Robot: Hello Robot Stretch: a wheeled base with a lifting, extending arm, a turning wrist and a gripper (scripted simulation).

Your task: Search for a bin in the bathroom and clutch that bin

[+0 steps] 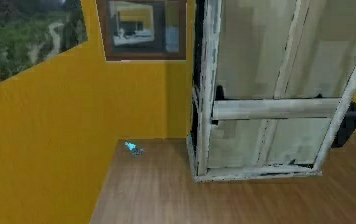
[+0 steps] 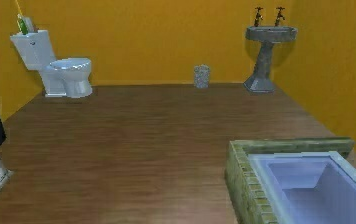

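Yellow walls [image 2: 136,30] and a wooden floor [image 2: 136,140] mark this bathroom. The bin [image 2: 201,77] stands on the floor against the far wall, between the toilet [image 2: 66,72] and the pedestal sink [image 2: 269,40], apart from both. The approach would go best across the bare floor, skirting the bathtub [image 2: 306,180] and stopping with the bin square to the arm's side. The gripper's state cannot be told. No writing is legible.
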